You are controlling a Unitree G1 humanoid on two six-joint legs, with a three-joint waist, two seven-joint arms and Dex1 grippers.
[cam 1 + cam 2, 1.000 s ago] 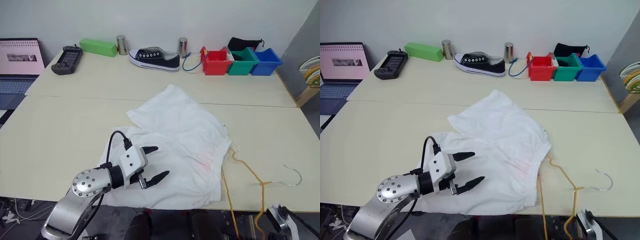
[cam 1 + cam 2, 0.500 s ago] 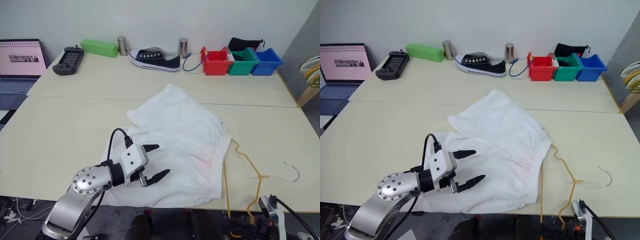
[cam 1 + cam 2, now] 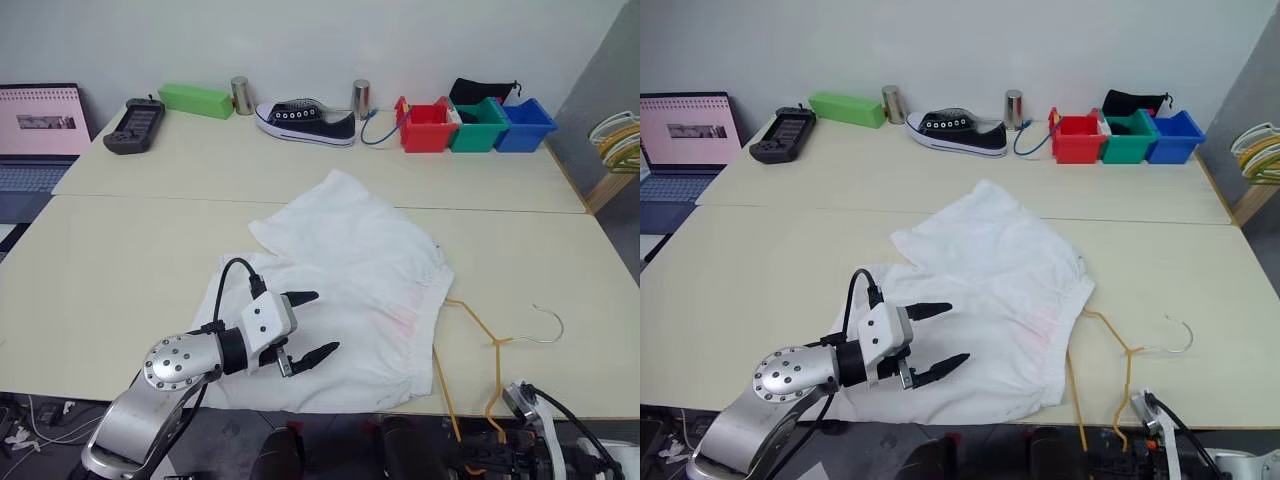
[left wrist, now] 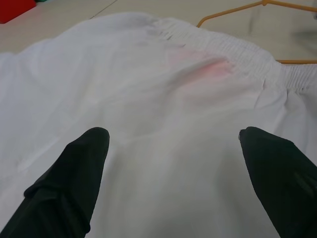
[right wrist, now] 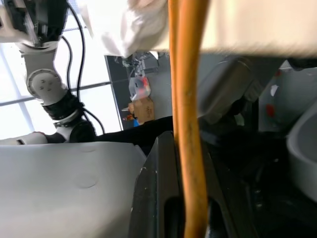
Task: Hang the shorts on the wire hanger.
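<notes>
Shorts (image 3: pixel 350 300) lie spread flat on the near table (image 3: pixel 100 260), white, long axis running from the far middle toward the near edge, gathered waistband along their right side with a faint orange-red mark just inside it. Left gripper (image 3: pixel 310 323) hovers over the near-left part of the shorts, fingers spread wide and empty; in the left wrist view the fingertips (image 4: pixel 91 144) frame bare cloth, with the waistband and the mark lying ahead, toward the right of the scene.

Hanger (image 3: pixel 480 335), thin tan-gold wire, lies just right of the waistband. Its near corner hangs off the near table edge, its hook (image 3: pixel 548 325) points right on the tabletop, and one slanted side runs up to the waistband, where it appears to touch or slip under the cloth. Right gripper (image 5: pixel 185 218) sits below the near edge, clamped shut on the hanger, as the right wrist view shows. The judged relation for the next move: waistband opening faces right toward the hanger, so the right arm carries the wire and the left arm, nearer the cloth, is placed to lift or steady it.

Bins at the far right: red (image 3: pixel 427 126), green (image 3: pixel 478 124), blue (image 3: pixel 523 125); a black object sits in or just behind the green one, the other contents unclear.
</notes>
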